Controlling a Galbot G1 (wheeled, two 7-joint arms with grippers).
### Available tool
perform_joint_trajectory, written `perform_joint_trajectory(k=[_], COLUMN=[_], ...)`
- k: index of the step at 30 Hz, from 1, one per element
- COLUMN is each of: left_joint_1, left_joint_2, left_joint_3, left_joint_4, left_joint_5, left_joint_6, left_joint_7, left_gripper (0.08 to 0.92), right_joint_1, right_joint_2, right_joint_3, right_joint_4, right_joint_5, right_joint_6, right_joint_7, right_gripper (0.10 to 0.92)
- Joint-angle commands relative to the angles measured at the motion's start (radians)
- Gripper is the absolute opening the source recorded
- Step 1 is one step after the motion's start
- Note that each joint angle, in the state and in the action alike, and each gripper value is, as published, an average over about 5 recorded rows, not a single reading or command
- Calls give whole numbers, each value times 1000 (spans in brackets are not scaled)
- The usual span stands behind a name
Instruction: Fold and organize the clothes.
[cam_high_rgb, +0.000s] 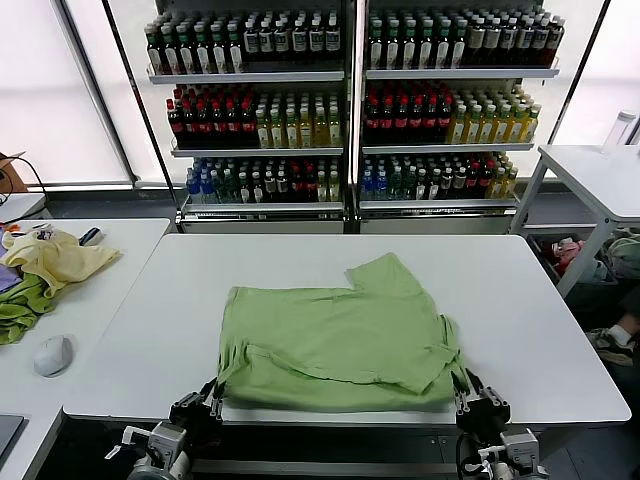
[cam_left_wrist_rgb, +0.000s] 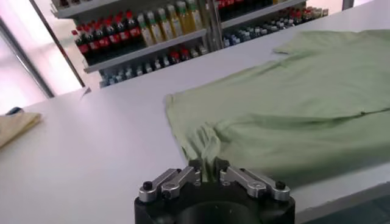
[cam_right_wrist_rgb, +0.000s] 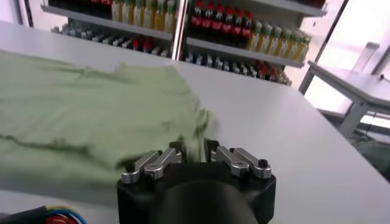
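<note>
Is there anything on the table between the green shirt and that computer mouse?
No. In the head view, only bare white table separates the polo shirt from the mouse.

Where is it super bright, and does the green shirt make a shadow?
Head view: the windows beside the bottle shelves glare white; the shirt casts only a thin, soft shadow along its near edge. Left wrist view: the window is washed out. Right wrist view: glare behind the side table.

No legible text or labels.
</note>
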Motion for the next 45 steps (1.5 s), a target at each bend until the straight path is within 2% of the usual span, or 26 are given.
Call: perform_joint_trajectory(k=[1, 5, 11, 15, 18, 23, 30, 38, 45], left_joint_1=[-55, -201, -483, -643, -744, -862, -951, -960, -964], left_joint_2=[41, 58, 68, 65, 51, 7, -54, -76, -84], left_joint_3=[-54, -4, 109, 198, 261, 330, 368, 380, 374], left_joint_4=[-34, 58, 295, 435, 532, 675, 803, 837, 847], left_joint_5=[-41, -102, -254, -313, -322, -320, -312, -325, -376], left_joint_6=[6, 6, 11, 9, 8, 0, -18, -18, -7], left_joint_7=[-1, -9, -25, -29, -33, -36, -62, -61, -52], left_gripper=[360, 473, 646, 762, 811, 822, 823, 823, 823], right_joint_1=[116, 377, 799, 958, 1041, 1155, 1241, 1282, 1290], right_joint_2=[-69, -77, -26, 11, 41, 94, 159, 204, 232], right_joint_3=[27, -85, -287, -367, -415, -470, -502, -509, -508], right_joint_4=[33, -108, -469, -640, -730, -882, -1053, -1233, -1307], right_joint_5=[93, 170, 279, 305, 306, 302, 274, 242, 242], right_joint_6=[-9, -68, -157, -169, -169, -169, -168, -160, -161], right_joint_7=[-6, 26, 84, 89, 87, 84, 71, 59, 46], right_gripper=[540, 661, 803, 821, 822, 823, 823, 823, 823])
